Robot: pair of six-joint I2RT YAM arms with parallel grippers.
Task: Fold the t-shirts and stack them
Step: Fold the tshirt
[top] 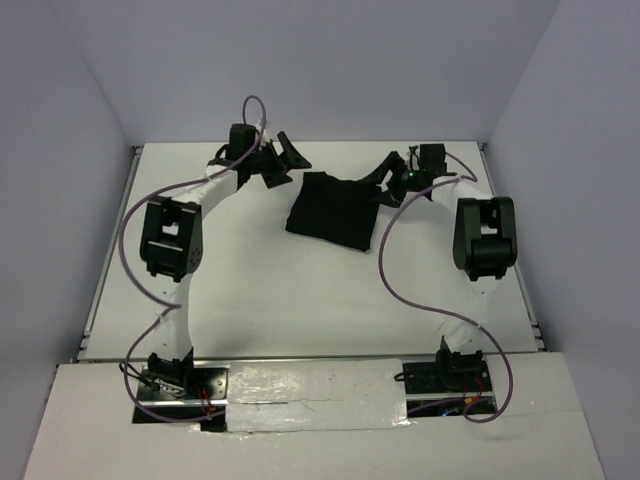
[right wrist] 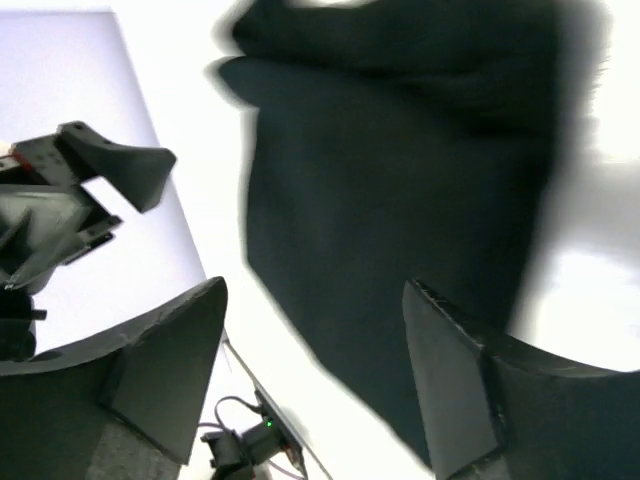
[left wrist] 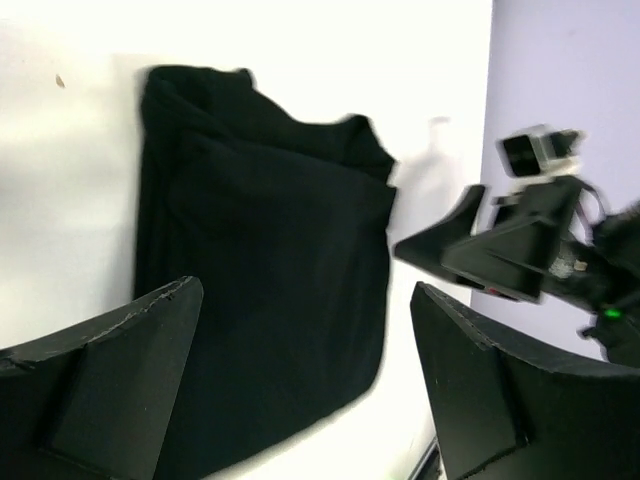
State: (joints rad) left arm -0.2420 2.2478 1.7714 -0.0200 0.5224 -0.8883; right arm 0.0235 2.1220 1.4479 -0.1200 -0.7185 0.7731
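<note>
I see left fingers [left wrist: 100, 385] and right fingers [right wrist: 500, 400] spread and empty; right ones hang close over the folded t-shirt [top: 333, 212], could snag and unfold it.

White table [top: 300, 290], pale walls [top: 330, 70]

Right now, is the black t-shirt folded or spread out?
Folded. The t-shirt lies as a compact block with no sleeves spread out; the left wrist view shows layered edges.
</note>
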